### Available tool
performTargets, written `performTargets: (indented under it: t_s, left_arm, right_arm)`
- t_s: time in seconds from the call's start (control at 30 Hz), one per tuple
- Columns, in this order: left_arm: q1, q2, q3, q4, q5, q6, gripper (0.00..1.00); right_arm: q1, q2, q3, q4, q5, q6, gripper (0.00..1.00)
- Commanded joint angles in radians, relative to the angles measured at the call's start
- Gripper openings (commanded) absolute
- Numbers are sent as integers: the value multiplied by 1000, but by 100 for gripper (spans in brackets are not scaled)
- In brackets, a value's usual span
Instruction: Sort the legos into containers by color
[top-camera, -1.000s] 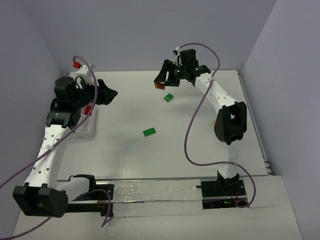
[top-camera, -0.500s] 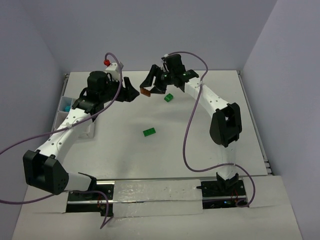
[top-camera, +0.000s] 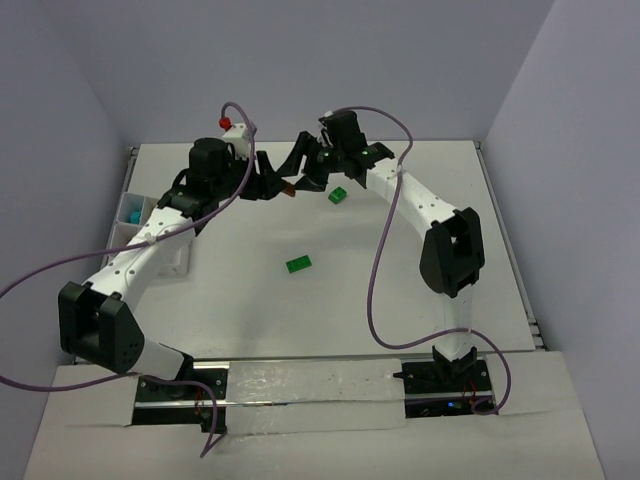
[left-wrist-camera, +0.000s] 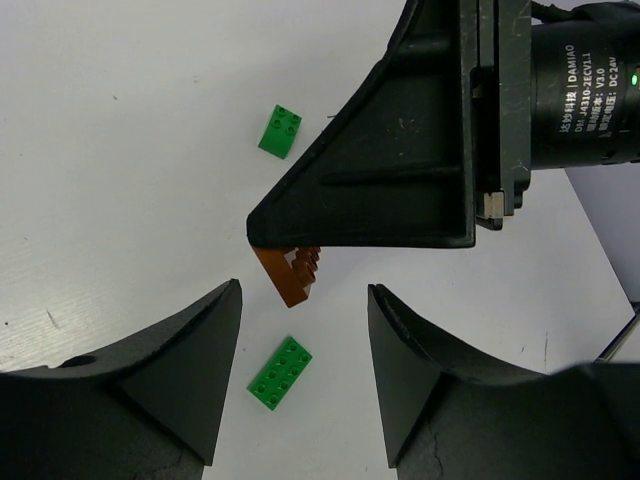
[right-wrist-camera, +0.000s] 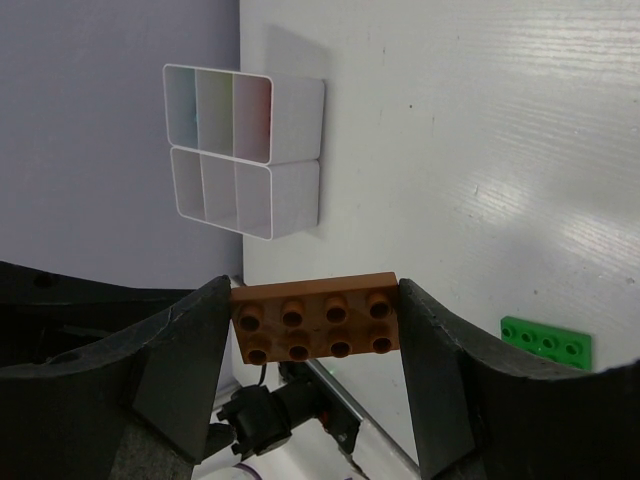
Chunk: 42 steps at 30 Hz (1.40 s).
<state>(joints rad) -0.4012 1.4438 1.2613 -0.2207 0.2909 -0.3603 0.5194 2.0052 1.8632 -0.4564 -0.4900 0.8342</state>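
Observation:
My right gripper (right-wrist-camera: 315, 322) is shut on an orange lego (right-wrist-camera: 315, 320) and holds it above the table by its two ends. In the top view this lego (top-camera: 290, 187) hangs between the right gripper (top-camera: 303, 178) and the left gripper (top-camera: 272, 186). My left gripper (left-wrist-camera: 303, 290) is open, and the lower end of the orange lego (left-wrist-camera: 290, 278) sits just between its fingertips without touching them. A green eight-stud lego (left-wrist-camera: 280, 372) and a small green lego (left-wrist-camera: 280, 130) lie on the table. The white six-compartment container (right-wrist-camera: 245, 150) stands at the left edge.
The container (top-camera: 125, 228) is partly covered by the left arm, and something blue lies in one compartment. The two green legos (top-camera: 338, 195) lie at mid-table (top-camera: 298, 264) and near the right gripper. Purple cables loop over both arms. Walls enclose the table.
My left gripper has swung right from over the container to meet the right gripper. My right gripper has moved left with the orange lego.

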Motion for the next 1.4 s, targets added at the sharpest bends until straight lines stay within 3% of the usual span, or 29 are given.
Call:
performTargets:
  t_s: [0.0, 0.33, 0.47, 0.57, 0.63, 0.73, 0.77, 0.83, 0.87, 1.0, 1.17, 1.27, 1.37]
  left_arm:
    - [-8, 10, 49, 32, -12, -20, 62]
    - [-10, 35, 58, 25, -61, -32, 44]
    - [-10, 37, 58, 15, -66, -39, 30]
    - [-10, 35, 46, 9, -65, -44, 26]
    - [-8, 33, 38, 10, -61, -46, 17]
    - [-8, 23, 33, 3, -60, -39, 0]
    - [-5, 16, 32, -1, -57, -37, 0]
    - [1, -8, 27, -12, -41, -29, 0]
    - [7, -23, 23, -25, -34, -21, 0]
    - [38, -97, 2, -125, -1, 45, 0]
    - [179, -176, 5, -327, 113, 172, 0]
    - [423, -222, 69, -528, 279, 438, 0]
    - [569, -224, 142, -690, 344, 637, 0]
  right_arm:
    - [16, -72, -16, 41, -7, 16, 22]
    - [35, -106, -56, 68, -39, 37, 22]
    - [36, -121, -70, 71, -37, 44, 22]
    - [37, -128, -76, 79, -45, 52, 22]
    - [37, -131, -77, 81, -52, 54, 25]
    - [37, -136, -84, 90, -57, 52, 45]
    - [37, -138, -85, 89, -54, 49, 58]
    - [34, -139, -86, 88, -52, 38, 95]
    - [29, -141, -88, 89, -54, 34, 99]
    - [3, -147, -84, 95, -53, 14, 100]
    - [-37, -161, -56, 88, -45, -70, 100]
    - [-47, -155, -9, 24, -48, -208, 100]
    - [-47, -138, 14, -28, -59, -336, 100]
